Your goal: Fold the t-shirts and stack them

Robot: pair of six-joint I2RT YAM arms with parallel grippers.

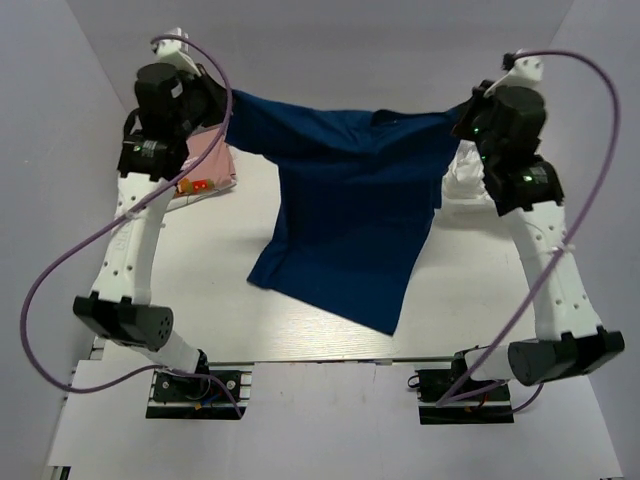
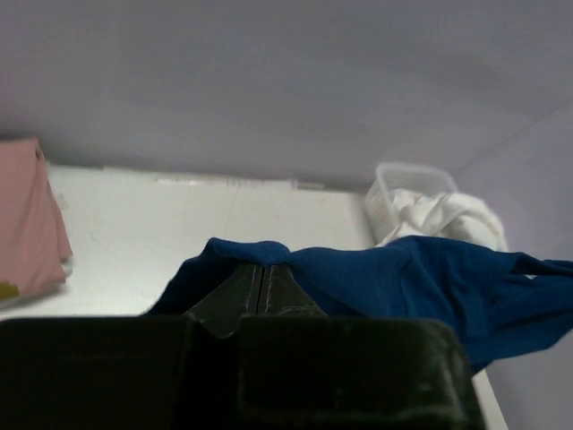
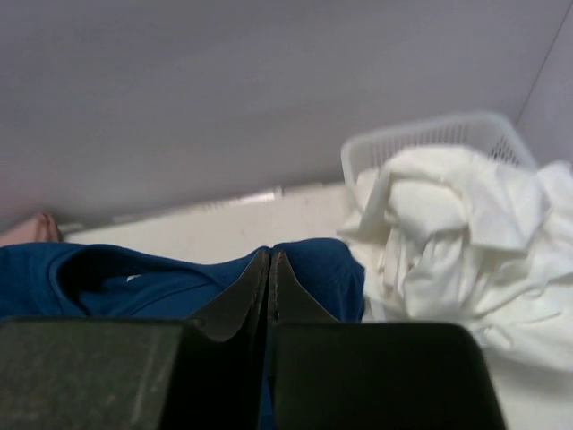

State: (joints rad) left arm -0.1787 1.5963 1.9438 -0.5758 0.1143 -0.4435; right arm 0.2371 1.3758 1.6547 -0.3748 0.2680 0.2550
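The navy blue t-shirt [image 1: 345, 215] hangs stretched between my two grippers above the back of the table, its lower hem trailing on the table. My left gripper [image 1: 222, 112] is shut on its left shoulder [image 2: 246, 253]. My right gripper [image 1: 458, 118] is shut on its right shoulder [image 3: 309, 255]. The pink t-shirt [image 1: 205, 165] with a print lies folded at the back left, also in the left wrist view [image 2: 27, 215]. White t-shirts [image 3: 457, 242] are heaped in the mesh basket.
The white mesh basket [image 3: 430, 139] stands at the back right behind my right arm [image 1: 465, 185]. Grey walls enclose the table on the left, back and right. The table's front edge [image 1: 300, 362] runs just ahead of the arm bases.
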